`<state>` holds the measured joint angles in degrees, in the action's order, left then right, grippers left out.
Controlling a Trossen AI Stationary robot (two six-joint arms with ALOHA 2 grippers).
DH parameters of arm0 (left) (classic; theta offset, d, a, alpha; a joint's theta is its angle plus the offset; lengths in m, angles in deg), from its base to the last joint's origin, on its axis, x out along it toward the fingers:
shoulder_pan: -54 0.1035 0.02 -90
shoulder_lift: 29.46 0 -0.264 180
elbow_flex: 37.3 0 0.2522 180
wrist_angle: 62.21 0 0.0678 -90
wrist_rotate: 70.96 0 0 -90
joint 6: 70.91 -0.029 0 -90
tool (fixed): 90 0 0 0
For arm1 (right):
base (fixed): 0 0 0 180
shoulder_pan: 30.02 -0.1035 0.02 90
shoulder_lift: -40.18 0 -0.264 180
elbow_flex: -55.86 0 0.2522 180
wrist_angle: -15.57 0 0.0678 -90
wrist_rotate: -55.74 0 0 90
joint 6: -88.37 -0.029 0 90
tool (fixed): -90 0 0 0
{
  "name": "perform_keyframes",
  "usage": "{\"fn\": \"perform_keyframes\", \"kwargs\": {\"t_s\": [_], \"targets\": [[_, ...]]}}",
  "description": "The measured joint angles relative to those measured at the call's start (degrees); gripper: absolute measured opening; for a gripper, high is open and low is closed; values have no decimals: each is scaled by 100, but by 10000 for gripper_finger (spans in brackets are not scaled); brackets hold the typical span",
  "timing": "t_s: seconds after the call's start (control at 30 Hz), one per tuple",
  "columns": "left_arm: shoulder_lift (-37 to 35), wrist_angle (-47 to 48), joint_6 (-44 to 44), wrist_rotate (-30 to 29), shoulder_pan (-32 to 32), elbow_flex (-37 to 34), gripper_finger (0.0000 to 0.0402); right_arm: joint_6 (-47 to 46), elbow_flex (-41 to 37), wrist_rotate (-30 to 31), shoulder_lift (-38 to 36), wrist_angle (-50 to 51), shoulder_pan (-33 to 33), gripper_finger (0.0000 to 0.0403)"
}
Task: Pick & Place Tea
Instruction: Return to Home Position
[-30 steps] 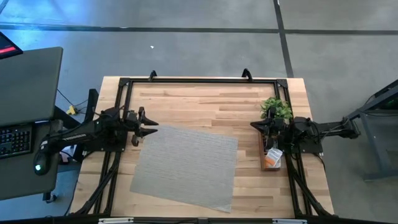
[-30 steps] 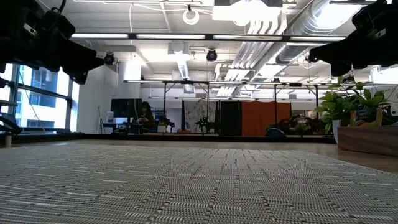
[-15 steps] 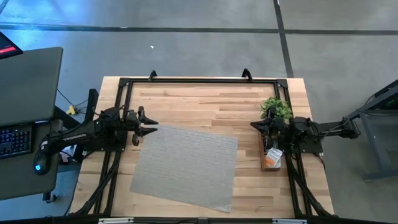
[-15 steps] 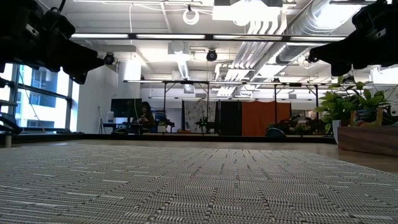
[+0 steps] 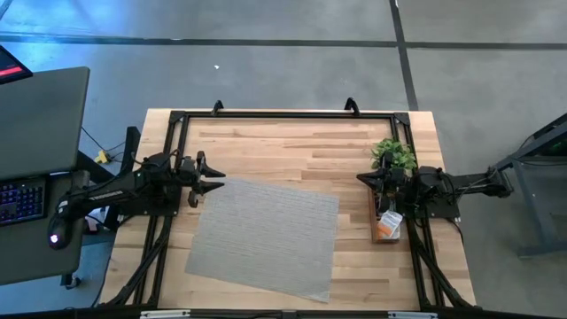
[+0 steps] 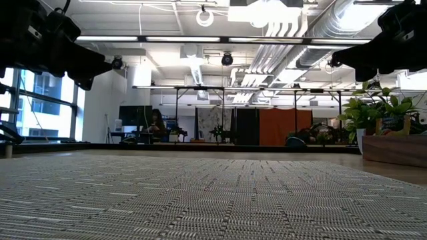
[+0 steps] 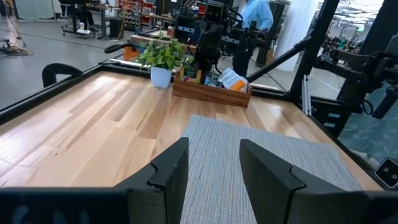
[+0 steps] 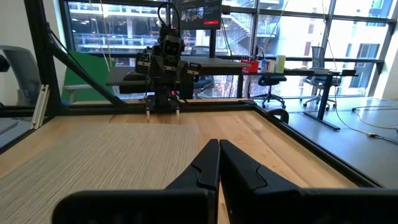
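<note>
The tea sachets (image 5: 387,227), white and orange, lie in the narrow wooden tray (image 5: 376,209) near the table's right edge, beside the potted plant (image 5: 394,155). The left wrist view shows the sachets (image 7: 232,79) in the tray (image 7: 211,94). My right gripper (image 5: 362,179) is shut and hovers left of the tray, between it and the grey mat (image 5: 266,232); its arm passes over the tray. My left gripper (image 5: 213,184) is open and hovers at the mat's far-left corner. In their wrist views, the left gripper (image 7: 214,169) shows a clear gap and the right gripper (image 8: 219,163) shows none.
The grey mat (image 8: 93,149) covers the table's middle. Bare wood lies beyond it toward the far edge (image 5: 283,142). A black frame (image 5: 283,113) runs along the table's far and side edges. In the low view the tray (image 6: 397,149) and plant (image 6: 373,110) stand at the right.
</note>
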<state>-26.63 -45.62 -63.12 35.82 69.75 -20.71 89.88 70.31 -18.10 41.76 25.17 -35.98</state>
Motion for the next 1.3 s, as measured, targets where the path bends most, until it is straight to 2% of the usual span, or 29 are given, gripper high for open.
{"fn": "perform_keyframes", "kwargs": {"t_s": [1.3], "targets": [[0, 10, 0, 7, 0, -7, 142, -1, 0, -1, 0, 1, -2, 8]]}}
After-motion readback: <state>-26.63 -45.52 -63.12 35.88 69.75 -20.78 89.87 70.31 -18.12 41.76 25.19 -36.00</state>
